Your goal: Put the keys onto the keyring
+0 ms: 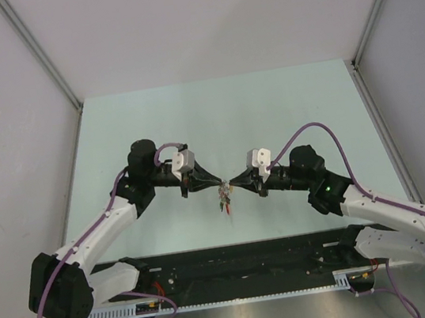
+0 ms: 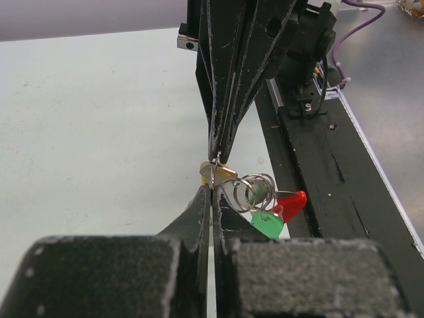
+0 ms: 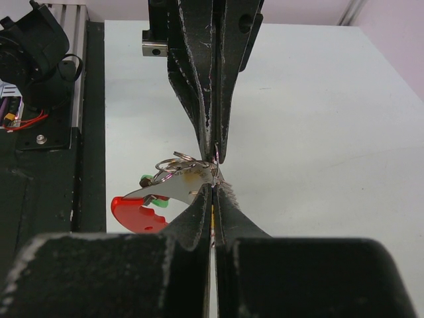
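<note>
The left gripper reaches in from nine o'clock over the table, its fingers pressed narrow on what looks like the wire of the keyring. Tip to tip with it, the right gripper comes in from three o'clock, pinched tight on the keyring's wire. The green key and red key dangle from the ring at six o'clock of the meeting tips, over the table's middle.

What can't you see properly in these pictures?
- Top view: the tiny colour-headed keys are too small to tell apart.
- Left wrist: the yellow plastic key head is half hidden by the right pincer.
- Right wrist: the green plastic key head hides behind a silver key blade.
</note>
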Available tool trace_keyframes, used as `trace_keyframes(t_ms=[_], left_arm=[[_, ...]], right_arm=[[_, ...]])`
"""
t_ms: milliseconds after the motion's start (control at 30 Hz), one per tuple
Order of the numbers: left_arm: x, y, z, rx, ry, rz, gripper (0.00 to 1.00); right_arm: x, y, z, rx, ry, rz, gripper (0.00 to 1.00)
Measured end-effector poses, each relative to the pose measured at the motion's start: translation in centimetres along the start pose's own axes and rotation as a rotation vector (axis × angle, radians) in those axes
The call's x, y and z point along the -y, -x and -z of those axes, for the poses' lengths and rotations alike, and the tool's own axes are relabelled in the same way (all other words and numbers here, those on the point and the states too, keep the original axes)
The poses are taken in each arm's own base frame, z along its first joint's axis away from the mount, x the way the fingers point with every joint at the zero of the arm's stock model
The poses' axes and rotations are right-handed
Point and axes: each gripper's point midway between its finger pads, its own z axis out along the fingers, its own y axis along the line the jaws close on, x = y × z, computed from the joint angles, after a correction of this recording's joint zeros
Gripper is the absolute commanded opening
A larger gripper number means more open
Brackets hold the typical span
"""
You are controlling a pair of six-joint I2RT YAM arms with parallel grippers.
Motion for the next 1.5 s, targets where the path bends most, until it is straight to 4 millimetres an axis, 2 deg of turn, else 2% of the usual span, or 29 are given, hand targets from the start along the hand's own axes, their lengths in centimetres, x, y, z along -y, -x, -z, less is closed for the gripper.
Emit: trace_keyframes(t_ms=[1500], left_arm=[[-0.21, -0.2, -0.08, -0.01, 0.018, 0.004, 0.0]], right_arm=[[0.63, -0.17, 0.05, -0.009, -0.037, -0.006, 0.0]])
